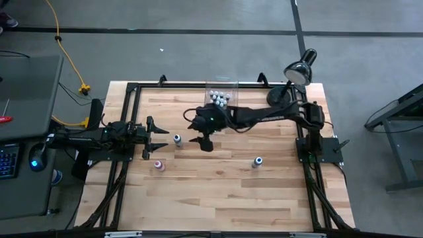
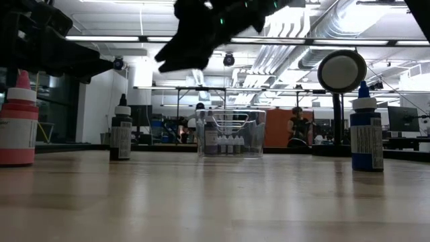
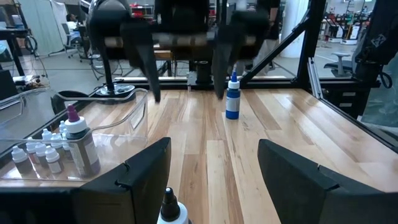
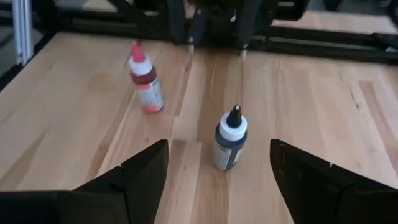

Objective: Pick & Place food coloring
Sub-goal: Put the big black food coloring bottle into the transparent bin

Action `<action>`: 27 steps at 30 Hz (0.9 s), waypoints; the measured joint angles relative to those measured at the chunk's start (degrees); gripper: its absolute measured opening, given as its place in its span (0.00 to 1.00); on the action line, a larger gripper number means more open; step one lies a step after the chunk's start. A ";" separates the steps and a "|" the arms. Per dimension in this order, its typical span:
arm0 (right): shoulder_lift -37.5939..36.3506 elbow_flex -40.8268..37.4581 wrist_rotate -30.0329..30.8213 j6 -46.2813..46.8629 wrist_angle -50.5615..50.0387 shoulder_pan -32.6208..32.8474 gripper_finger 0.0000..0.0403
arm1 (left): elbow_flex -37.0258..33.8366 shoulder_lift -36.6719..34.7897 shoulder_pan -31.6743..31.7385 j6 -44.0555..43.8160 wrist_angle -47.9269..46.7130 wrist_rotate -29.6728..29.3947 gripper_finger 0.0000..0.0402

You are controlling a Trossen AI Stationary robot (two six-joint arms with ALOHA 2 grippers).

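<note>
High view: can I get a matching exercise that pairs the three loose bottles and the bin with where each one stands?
Things:
1. pink bottle
2. blue bottle
3. black-capped bottle
4. clear bin

Places:
A. holding small white-capped bottles
B. between the left gripper and the right gripper
C. alone on the right arm's side
D. on the left arm's side, outside the jaws

Pairs: 1-D, 2-C, 3-B, 4-A

pink bottle (image 2: 17,121) cut off, bin's bottles (image 1: 219,99) too small
</note>
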 joint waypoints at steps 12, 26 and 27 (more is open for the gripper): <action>-0.30 -21.95 2.15 3.68 36.55 0.78 0.66 | 0.00 0.00 -0.01 0.00 0.02 0.01 0.59; 4.28 -21.53 3.98 11.83 39.42 1.07 0.67 | 0.00 0.00 0.01 -0.02 0.02 0.02 0.59; 5.29 -20.39 3.63 11.42 39.49 1.07 0.67 | -0.01 0.00 0.01 0.00 0.02 0.02 0.59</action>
